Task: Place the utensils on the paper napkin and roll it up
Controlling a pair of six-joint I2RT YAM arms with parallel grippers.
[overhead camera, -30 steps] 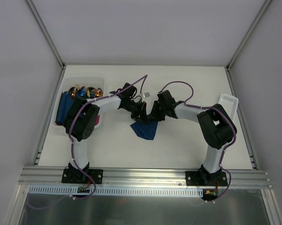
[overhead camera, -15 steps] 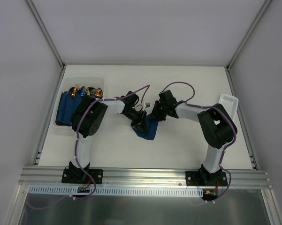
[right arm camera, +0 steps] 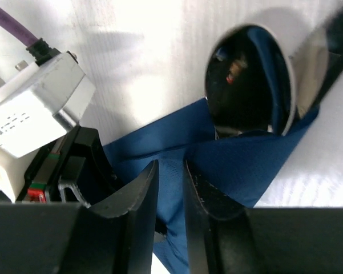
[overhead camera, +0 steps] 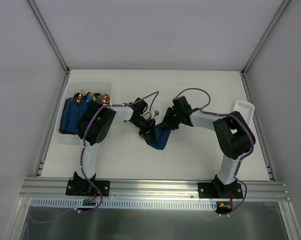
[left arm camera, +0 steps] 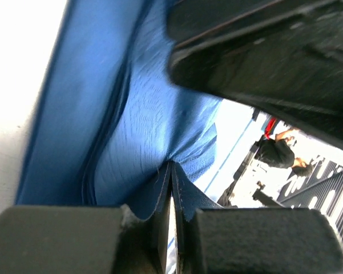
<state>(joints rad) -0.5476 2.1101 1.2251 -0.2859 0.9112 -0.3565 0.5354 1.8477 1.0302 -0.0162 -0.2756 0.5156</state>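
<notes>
The paper napkin point(overhead camera: 159, 139) lies at the table's middle, dark blue and partly folded over. My left gripper point(overhead camera: 146, 131) is at its left edge. In the left wrist view that gripper point(left arm camera: 172, 191) is shut on a raised fold of the napkin point(left arm camera: 142, 114). My right gripper point(overhead camera: 166, 123) is at the napkin's upper right. Its fingers point(right arm camera: 142, 188) stand a narrow gap apart, clamping the folded napkin between them. The utensils show as a silver spoon bowl point(right arm camera: 248, 80) and a second silver head point(right arm camera: 311, 63) sticking out of the napkin's folds.
A white bin point(overhead camera: 90, 84) at the back left holds dark blue bundles with copper-gold tips point(overhead camera: 85, 107). A white slotted basket point(overhead camera: 244, 107) stands at the right. The left arm's white wrist camera box point(right arm camera: 34, 97) is close beside my right gripper.
My left gripper has moved down onto the napkin's left edge and shut on a fold. The napkin looks narrower, more folded. The right gripper has barely shifted.
</notes>
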